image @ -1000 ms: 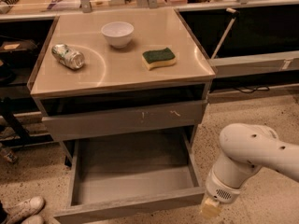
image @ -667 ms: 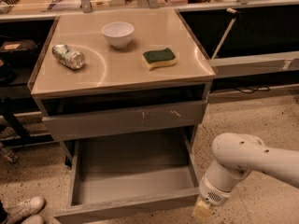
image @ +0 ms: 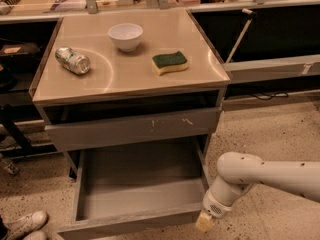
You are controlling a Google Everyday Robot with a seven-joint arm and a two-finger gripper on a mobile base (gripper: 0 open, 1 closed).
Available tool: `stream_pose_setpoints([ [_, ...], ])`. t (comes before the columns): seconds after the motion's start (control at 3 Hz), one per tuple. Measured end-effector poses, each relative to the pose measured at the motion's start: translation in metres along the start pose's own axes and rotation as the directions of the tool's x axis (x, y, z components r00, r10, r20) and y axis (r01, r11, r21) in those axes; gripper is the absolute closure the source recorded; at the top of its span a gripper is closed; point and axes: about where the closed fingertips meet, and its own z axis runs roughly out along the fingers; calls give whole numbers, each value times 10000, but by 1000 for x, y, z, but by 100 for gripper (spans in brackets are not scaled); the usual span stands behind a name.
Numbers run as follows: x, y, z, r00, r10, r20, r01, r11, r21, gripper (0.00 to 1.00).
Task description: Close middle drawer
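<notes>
Middle drawer (image: pixel 125 225) pulled well out from cabinet (image: pixel 125 76), interior bare. Gripper (image: pixel 205 223) low, just beside drawer's front-right corner; grip state: cannot tell. Drawer front runs left-right, lies left of gripper. Closing push likely goes back toward cabinet.

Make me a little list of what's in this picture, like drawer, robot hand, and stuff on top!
middle drawer: pulled wide open
gripper: low, beside the drawer's front corner, outside it
cabinet top: white bowl, crushed can lying down, green sponge
upper drawer front: pale scratches, above the open drawer
</notes>
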Motion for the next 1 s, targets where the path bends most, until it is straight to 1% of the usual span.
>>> stream_pose_setpoints([
  [0.33,0,0,0,10000,3,2,-3,10000,-8,100],
  [0.67,2,-9,21,9988,286,408,-283,9996,-82,100],
  [1.0,-9,-30,41,9942,542,934,-558,9983,145,100],
])
